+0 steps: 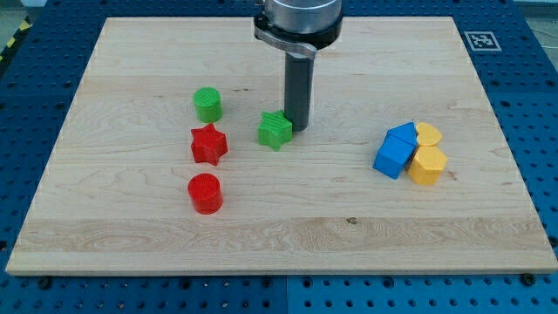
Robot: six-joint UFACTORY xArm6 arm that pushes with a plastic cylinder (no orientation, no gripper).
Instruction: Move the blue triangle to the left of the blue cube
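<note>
The blue cube (392,157) sits at the view's right on the wooden board. The blue triangle (404,134) lies just above it and a little to its right, touching it. My tip (297,128) is near the board's middle, well to the left of both blue blocks. It stands right beside the green star (275,129), on that block's right side.
A yellow heart (428,133) and a yellow hexagon (428,164) crowd the blue blocks on their right. A green cylinder (207,104), a red star (208,144) and a red cylinder (206,193) stand in a column at the left. The board edge (279,269) runs along the bottom.
</note>
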